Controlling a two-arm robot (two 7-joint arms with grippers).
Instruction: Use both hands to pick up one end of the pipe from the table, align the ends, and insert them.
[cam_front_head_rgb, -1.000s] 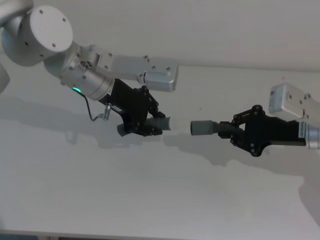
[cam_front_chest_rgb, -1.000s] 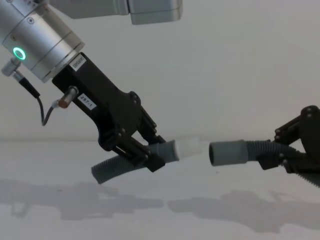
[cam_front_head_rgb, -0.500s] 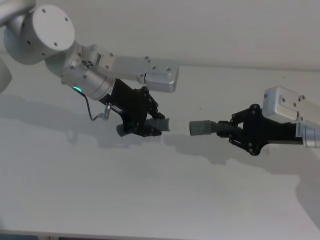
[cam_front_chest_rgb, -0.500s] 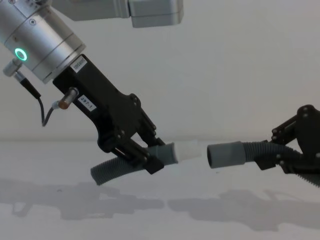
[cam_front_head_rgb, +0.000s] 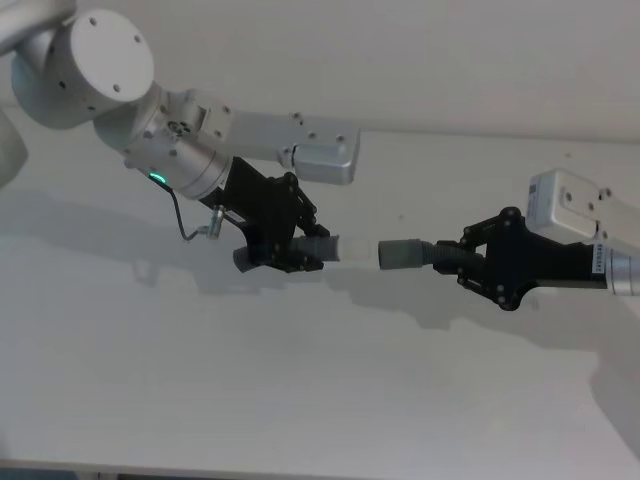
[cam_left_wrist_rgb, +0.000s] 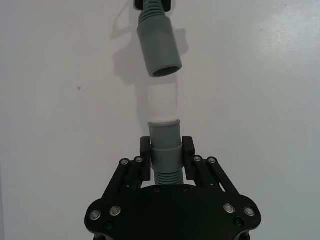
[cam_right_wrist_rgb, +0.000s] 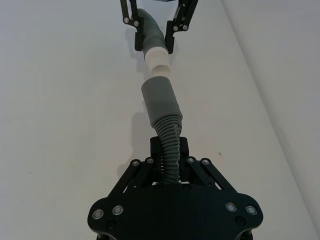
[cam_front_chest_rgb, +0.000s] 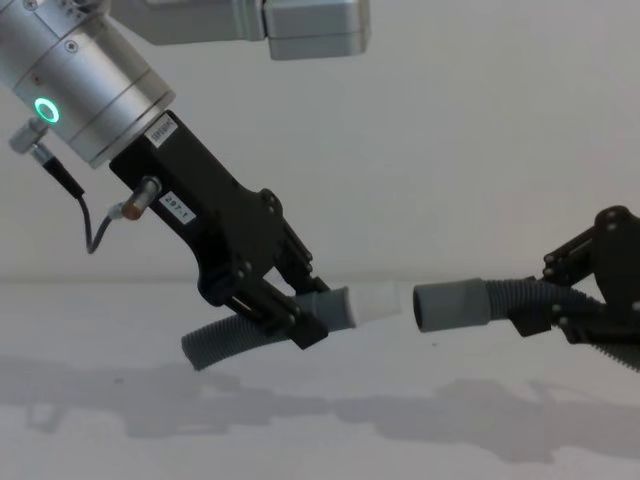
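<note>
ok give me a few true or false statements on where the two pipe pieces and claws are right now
1. The left claw grips the piece with the white tip. True.
2. The white tip is fully inside the socket cuff. False: it sits just short of the opening.
3. Both pipe pieces lie on the table. False: both are held above it.
4. The right claw holds its piece by the ribbed hose. True.

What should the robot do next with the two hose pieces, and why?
Probably ease the two pieces straight together. The left gripper holds the piece with the white tip, and the right gripper holds the piece with the socket cuff. In the chest view the tip sits just short of the socket mouth at nearly the same height, so a small closing push should start the insertion.
</note>
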